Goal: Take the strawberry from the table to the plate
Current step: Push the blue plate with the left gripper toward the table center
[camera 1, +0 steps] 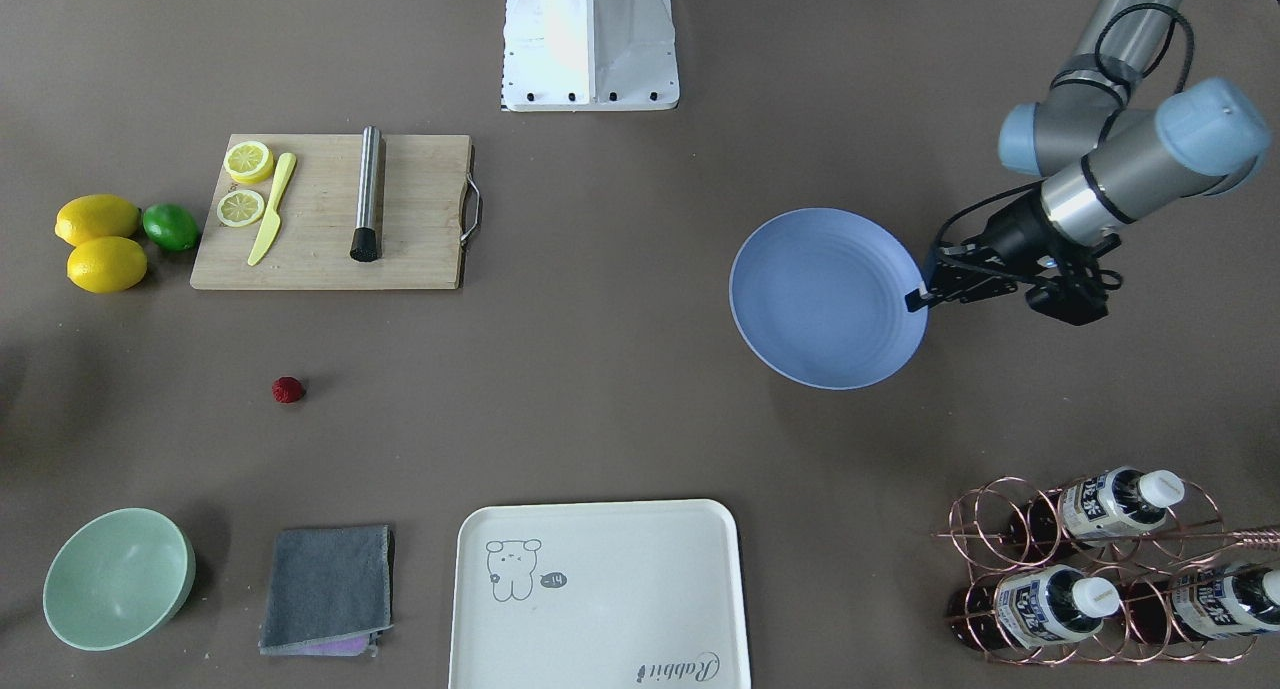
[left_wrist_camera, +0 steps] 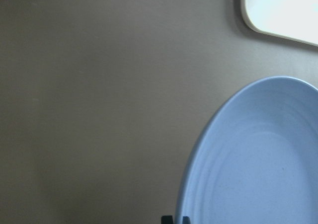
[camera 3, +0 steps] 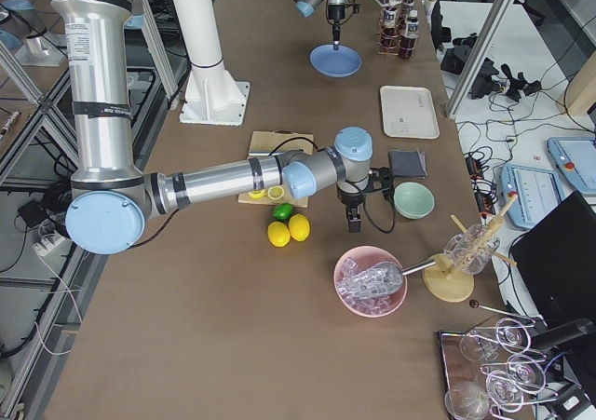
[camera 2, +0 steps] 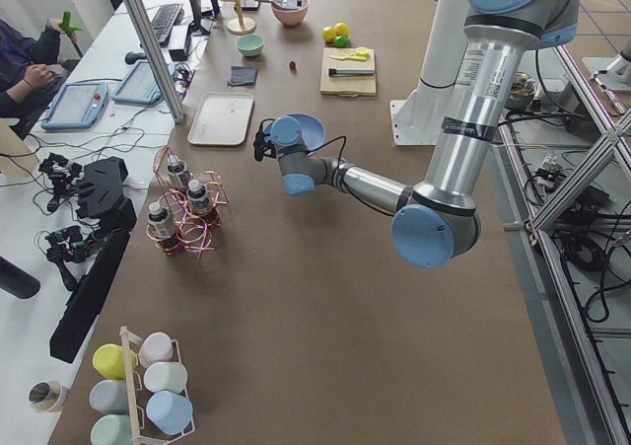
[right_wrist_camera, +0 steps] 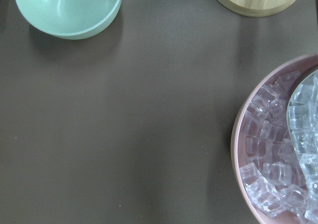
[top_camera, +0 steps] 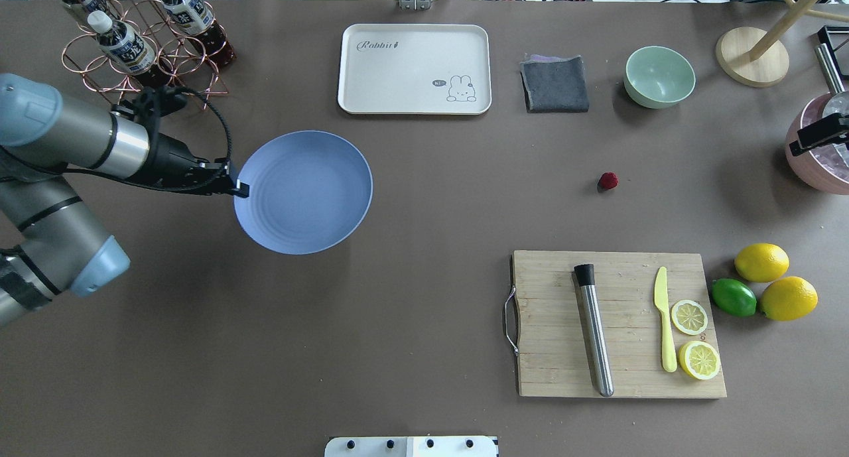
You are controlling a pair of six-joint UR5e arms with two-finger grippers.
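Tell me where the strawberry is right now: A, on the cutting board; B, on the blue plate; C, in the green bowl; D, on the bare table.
D: the strawberry lies on the bare table, well apart from the plate, which holds nothing.

periwinkle-blue ringed plate point(camera 1: 825, 299), dark-red bumpy strawberry point(camera 1: 288, 390), grey-brown table point(camera 1: 620, 369), mint-green bowl point(camera 1: 118, 579), cream tray point(camera 1: 620, 589)

tray point(top_camera: 398, 79) | script word "Rabbit"; bottles point(top_camera: 123, 44) | labels too small to read
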